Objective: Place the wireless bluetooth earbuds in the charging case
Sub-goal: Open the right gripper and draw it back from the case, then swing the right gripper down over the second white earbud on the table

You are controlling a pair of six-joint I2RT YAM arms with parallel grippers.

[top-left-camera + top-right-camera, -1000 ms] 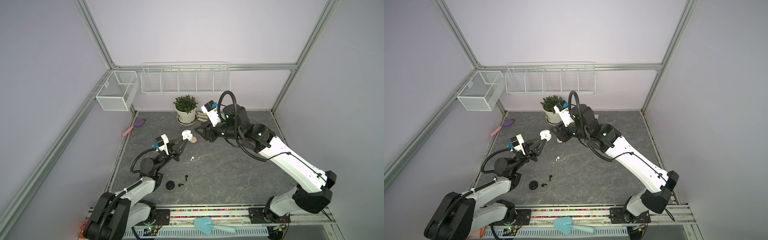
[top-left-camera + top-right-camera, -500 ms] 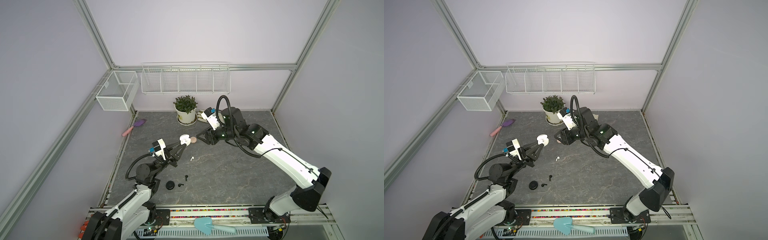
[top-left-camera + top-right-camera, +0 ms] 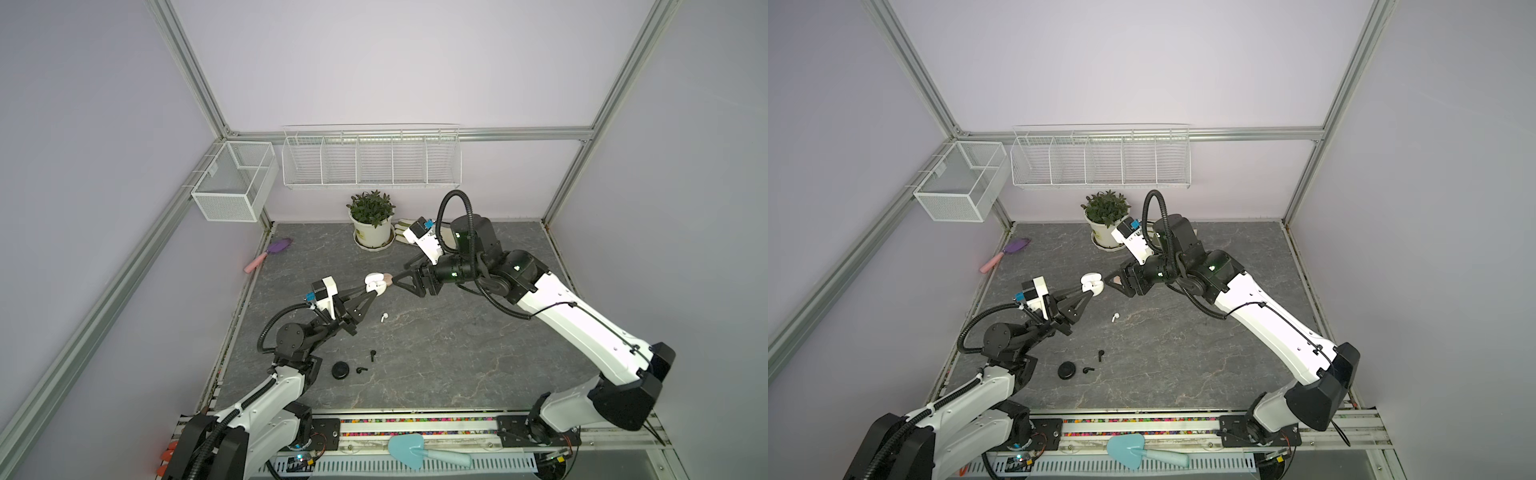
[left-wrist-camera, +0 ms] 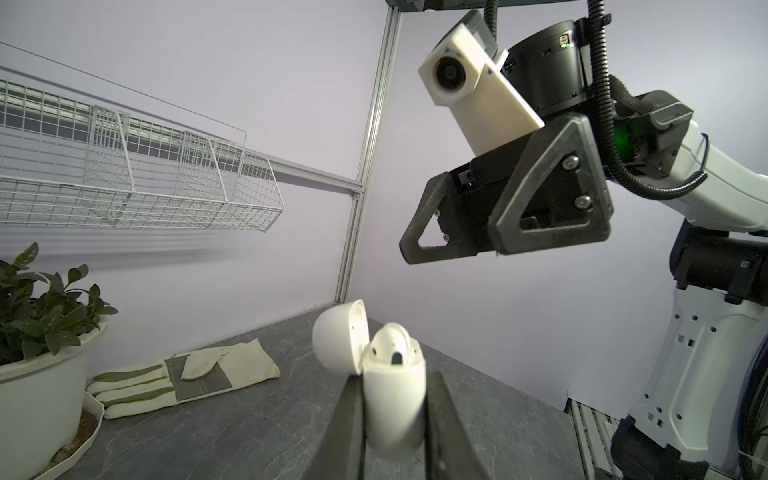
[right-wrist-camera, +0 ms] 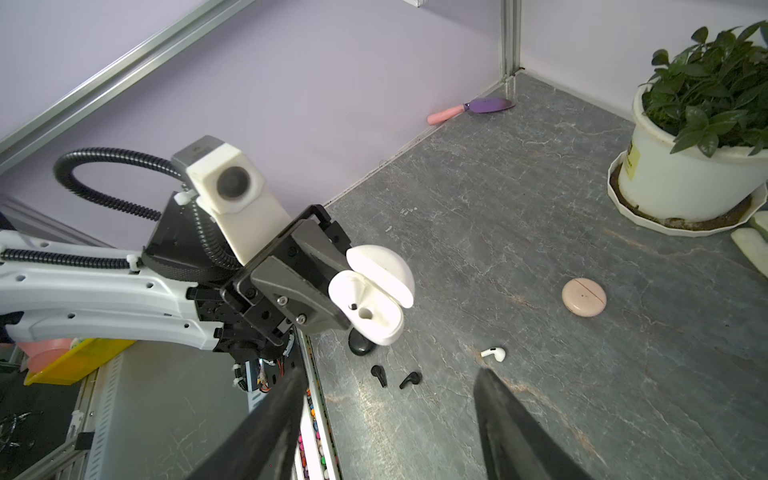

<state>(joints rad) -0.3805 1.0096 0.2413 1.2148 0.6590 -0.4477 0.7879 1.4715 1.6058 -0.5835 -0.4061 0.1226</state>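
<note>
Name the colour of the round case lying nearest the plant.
The round case is pale pink; see right wrist view.

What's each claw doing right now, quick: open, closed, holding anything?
The left gripper: closed on the white charging case, whose lid is open.
The right gripper: open, holding nothing.

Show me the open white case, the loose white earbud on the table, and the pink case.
white case [image 5: 374, 326]: right wrist view, on its lower body, below the lid.
white earbud [image 5: 494, 353]: right wrist view, on its middle.
pink case [image 5: 584, 297]: right wrist view, on the middle of its top.
</note>
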